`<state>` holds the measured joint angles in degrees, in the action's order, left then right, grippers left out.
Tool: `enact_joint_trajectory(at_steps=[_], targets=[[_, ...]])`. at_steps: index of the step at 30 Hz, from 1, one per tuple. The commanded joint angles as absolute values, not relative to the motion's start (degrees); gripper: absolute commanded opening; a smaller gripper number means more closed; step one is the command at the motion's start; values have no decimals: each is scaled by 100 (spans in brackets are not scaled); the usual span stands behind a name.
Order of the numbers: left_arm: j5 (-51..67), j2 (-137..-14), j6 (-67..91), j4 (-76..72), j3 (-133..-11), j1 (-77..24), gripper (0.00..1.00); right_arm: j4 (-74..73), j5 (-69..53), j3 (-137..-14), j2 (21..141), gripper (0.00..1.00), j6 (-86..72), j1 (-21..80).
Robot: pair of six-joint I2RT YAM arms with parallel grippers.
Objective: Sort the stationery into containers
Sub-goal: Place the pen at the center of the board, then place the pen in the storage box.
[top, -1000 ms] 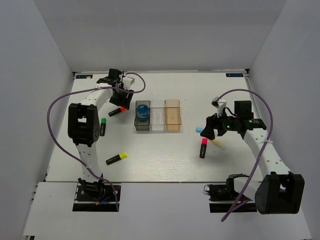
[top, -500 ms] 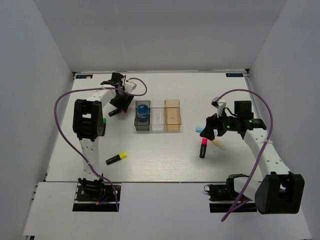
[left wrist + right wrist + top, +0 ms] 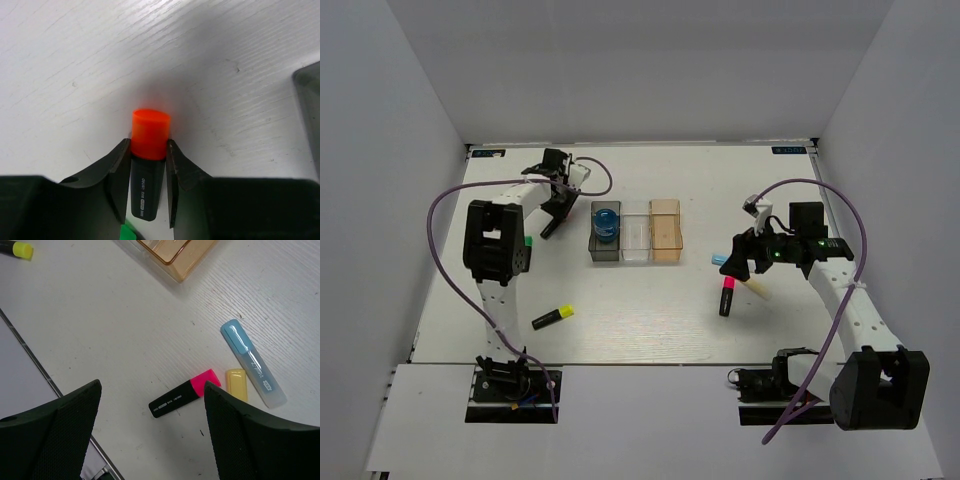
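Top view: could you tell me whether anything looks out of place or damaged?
Nothing looks damaged or spilled. The bins stand in a neat row, the blue roll inside the dark one. Unsorted pieces lie scattered: yellow highlighter left; pink highlighter, light-blue bar and pale-yellow bar right.

White arms (image 3: 496, 300), black joints (image 3: 490, 240), purple cables (image 3: 432, 212)

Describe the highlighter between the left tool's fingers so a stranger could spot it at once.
Find the dark grey bin mid-table, leftmost of three, and go left. The orange-capped highlighter lies there, gripped by the left tool. Its neighbours: a green-capped highlighter and a yellow-capped highlighter.
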<state>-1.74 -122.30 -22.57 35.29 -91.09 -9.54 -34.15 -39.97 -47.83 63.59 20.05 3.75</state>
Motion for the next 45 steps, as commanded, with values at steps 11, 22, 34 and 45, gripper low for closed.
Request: enact_joint_trajectory(at_steps=[11,22,34,45], targets=[[553,-9836,437,3525,-8913,-1678,0,-3288,-4017,-4852,6196,33,2048,396],[185,-10141,2487,3208,-8640,-3155,0,-3024,-2997,-4808,6161,1,1811,387],[-509,-10863,2417,3155,-8974,-3647,0,-3006,-2927,-4808,6187,9,1802,378],[-677,-11179,2531,3085,-9430,-3463,0,-3094,-3041,-4816,6231,35,1828,369]])
